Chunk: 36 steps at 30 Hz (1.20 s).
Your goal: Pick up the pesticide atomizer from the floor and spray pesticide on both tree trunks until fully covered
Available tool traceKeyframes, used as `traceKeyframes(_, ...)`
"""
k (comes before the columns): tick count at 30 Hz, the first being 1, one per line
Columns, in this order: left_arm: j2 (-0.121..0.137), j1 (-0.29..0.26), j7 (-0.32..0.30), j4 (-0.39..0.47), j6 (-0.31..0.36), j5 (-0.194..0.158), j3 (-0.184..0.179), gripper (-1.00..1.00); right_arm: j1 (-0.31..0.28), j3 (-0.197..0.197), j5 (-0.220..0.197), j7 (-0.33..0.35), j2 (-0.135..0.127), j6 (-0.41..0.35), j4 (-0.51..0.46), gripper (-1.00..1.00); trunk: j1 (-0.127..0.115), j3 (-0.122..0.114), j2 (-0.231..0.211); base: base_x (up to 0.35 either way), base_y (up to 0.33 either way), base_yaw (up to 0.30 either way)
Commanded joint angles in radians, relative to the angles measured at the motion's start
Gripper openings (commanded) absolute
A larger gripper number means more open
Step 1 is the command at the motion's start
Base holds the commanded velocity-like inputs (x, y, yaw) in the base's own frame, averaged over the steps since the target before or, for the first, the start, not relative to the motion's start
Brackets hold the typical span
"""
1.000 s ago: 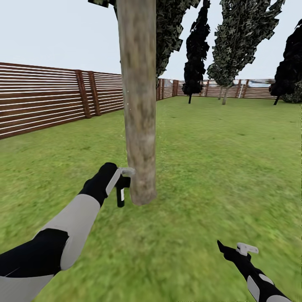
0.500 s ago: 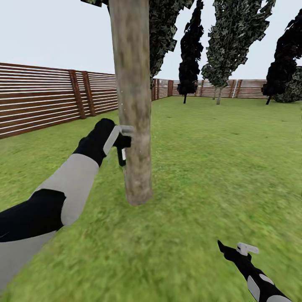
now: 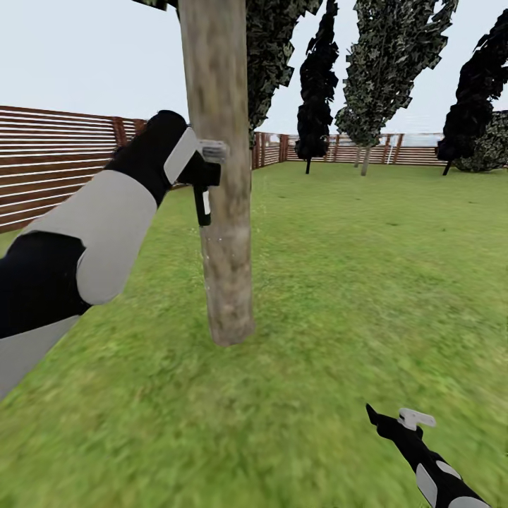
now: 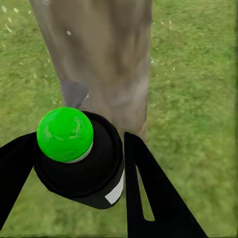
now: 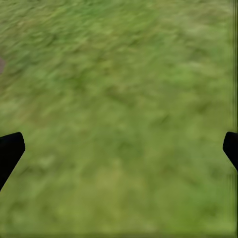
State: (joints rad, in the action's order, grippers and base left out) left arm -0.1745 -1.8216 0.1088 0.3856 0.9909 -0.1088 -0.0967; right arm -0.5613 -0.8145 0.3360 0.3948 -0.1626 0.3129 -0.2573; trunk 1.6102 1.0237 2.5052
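My left gripper [image 3: 204,185], clamped on the pesticide atomizer [image 4: 79,158], sits just beside the upright tree trunk [image 3: 220,197] at mid-height, nozzle facing the bark, so I judge spraying should track the trunk's vertical axis; my right gripper [image 3: 386,422] hangs spread wide, empty, over grass [image 3: 367,282].

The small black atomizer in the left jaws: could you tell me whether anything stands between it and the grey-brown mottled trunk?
Nothing visible does. The black atomizer with the green top, held in the left gripper, sits right beside the round grey-brown trunk, with no object between.
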Motion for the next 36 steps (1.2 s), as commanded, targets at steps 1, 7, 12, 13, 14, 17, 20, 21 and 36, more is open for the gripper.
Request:
traceKeyframes(1, 0.000, 0.000, 0.000, -0.016, 0.000, 0.001, -0.001, -1.00, 0.000, 0.000, 0.000, 0.000, 0.000, 0.000, 0.000, 1.00, 0.000, 0.000, 0.000, 0.000, 0.000, -0.033)
traceKeyframes(7, 0.000, 0.000, -0.001, -0.207, -0.002, 0.001, -0.004, -1.00, 0.000, 0.000, 0.000, 0.000, 0.001, 0.000, 0.000, 1.00, 0.000, 0.000, 0.000, 0.000, 0.000, -0.005)
traceKeyframes(12, 0.000, 0.008, -0.004, -0.278, -0.006, 0.002, -0.005, -1.00, 0.000, 0.001, 0.001, 0.000, 0.002, 0.000, 0.000, 1.00, 0.000, 0.000, 0.000, 0.000, 0.000, 0.000)
traceKeyframes(13, 0.000, 0.008, -0.007, -0.317, -0.009, 0.003, -0.005, -1.00, 0.000, 0.001, 0.001, 0.000, 0.002, 0.000, 0.000, 1.00, 0.000, 0.000, 0.000, 0.000, 0.000, 0.000)
traceKeyframes(14, 0.000, 0.011, -0.008, -0.343, -0.012, 0.003, -0.005, -1.00, 0.000, 0.000, 0.001, 0.000, 0.002, 0.000, 0.001, 1.00, 0.000, 0.000, 0.000, 0.000, 0.000, 0.000)
traceKeyframes(17, 0.000, 0.069, -0.010, -0.355, -0.016, 0.004, -0.005, -1.00, 0.000, 0.001, 0.001, 0.000, 0.002, 0.000, 0.000, 1.00, 0.000, 0.000, 0.000, 0.000, 0.000, 0.000)
traceKeyframes(20, 0.000, 0.158, -0.011, -0.356, -0.054, 0.006, -0.005, -1.00, 0.000, 0.001, 0.001, 0.000, 0.002, 0.000, 0.001, 1.00, 0.000, 0.000, 0.000, 0.000, 0.000, 0.000)
traceKeyframes(21, 0.000, 0.177, -0.011, -0.356, -0.059, 0.006, -0.005, -1.00, 0.000, 0.001, 0.001, 0.000, 0.002, 0.000, 0.001, 1.00, 0.000, 0.000, 0.000, 0.000, 0.000, 0.000)
traceKeyframes(36, 0.003, 0.486, -0.010, -0.355, -0.242, 0.008, -0.003, -1.00, 0.000, 0.001, 0.001, 0.000, 0.002, 0.000, 0.001, 1.00, 0.000, 0.000, 0.000, 0.000, 0.000, 0.000)
